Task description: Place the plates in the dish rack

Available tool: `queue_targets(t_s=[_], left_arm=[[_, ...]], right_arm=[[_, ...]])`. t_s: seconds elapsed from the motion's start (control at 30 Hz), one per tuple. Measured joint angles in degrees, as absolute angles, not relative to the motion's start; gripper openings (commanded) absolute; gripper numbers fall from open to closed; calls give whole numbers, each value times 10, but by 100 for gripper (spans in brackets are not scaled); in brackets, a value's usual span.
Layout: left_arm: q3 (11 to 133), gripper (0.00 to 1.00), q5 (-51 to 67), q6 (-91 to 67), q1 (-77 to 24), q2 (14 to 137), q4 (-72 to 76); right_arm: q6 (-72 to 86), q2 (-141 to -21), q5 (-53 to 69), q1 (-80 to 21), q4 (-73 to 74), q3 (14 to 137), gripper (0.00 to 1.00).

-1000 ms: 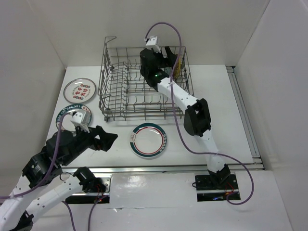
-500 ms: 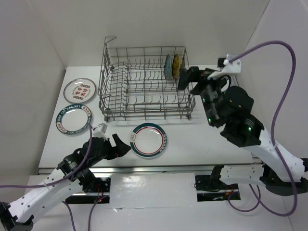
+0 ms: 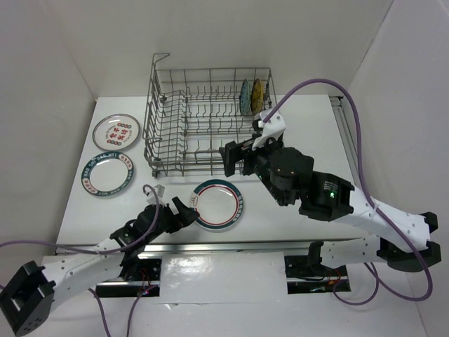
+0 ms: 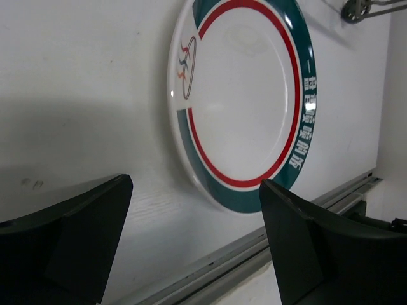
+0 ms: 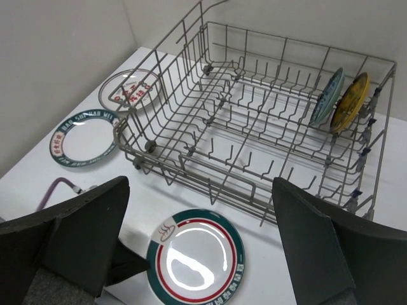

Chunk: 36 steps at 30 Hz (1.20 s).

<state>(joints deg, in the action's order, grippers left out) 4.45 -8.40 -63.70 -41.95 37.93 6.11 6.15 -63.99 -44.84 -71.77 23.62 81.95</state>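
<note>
A white plate with a green rim and red ring (image 3: 217,204) lies flat on the table in front of the dish rack (image 3: 210,168). My left gripper (image 3: 185,212) is low at this plate's left edge, open and holding nothing. In the left wrist view the plate (image 4: 245,95) lies just beyond the open gripper (image 4: 194,190). My right gripper (image 3: 235,160) hovers open and empty above the rack's front right. A small teal plate (image 3: 244,95) and a yellow-brown plate (image 3: 257,94) stand upright in the rack's far right.
Two more plates lie flat left of the rack: one with red marks (image 3: 116,131) and a green-rimmed one (image 3: 107,174). A metal rail (image 3: 231,246) runs along the table's near edge. White walls close in the left, back and right sides.
My right arm pulled out of the rack, swung right, then came back over the rack's front right. My left arm slid right and low to the green-rimmed plate's edge.
</note>
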Motion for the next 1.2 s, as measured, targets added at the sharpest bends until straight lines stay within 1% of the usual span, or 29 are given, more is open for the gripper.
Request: queue_targets(t_s=[0.1,0.13,0.17,0.23,0.27,0.3,0.6,0.7,0.77,0.87,0.9,0.93,0.97,1.0,1.2], left_arm=[[40,94,-92,-648,-420,445,144],[40,92,-95,-650,-420,465,168],[40,86,-98,-651,-420,484,189],[39,81,-105,-657,-420,519,230],[40,70,-108,-660,-420,535,248],[40,66,-111,-663,-420,550,260],[44,66,-133,-680,-420,629,336],[44,54,-136,-683,-420,654,362],[44,49,-138,-689,-419,670,372],[45,30,-140,-694,-420,689,380],[45,18,-140,-696,-420,693,381],[46,11,-140,-701,-420,697,380],[47,7,-140,-712,-419,699,384],[49,0,-139,-722,-419,698,391],[74,0,-136,-719,-420,696,359]], right_arm=[[66,-635,-441,-719,236,818,100],[67,-633,-440,-720,236,817,100],[69,-629,-437,-721,235,815,100],[73,-621,-434,-721,235,808,100],[75,-615,-432,-721,234,803,100],[77,-611,-431,-721,234,799,100],[85,-590,-427,-721,233,785,100],[85,-587,-426,-721,233,782,100],[86,-586,-426,-721,232,780,100],[86,-585,-425,-721,232,773,100],[86,-585,-425,-721,233,772,100],[86,-584,-425,-721,232,772,100],[86,-583,-425,-721,233,772,100],[86,-581,-425,-721,232,772,100],[86,-568,-435,-721,233,765,100]])
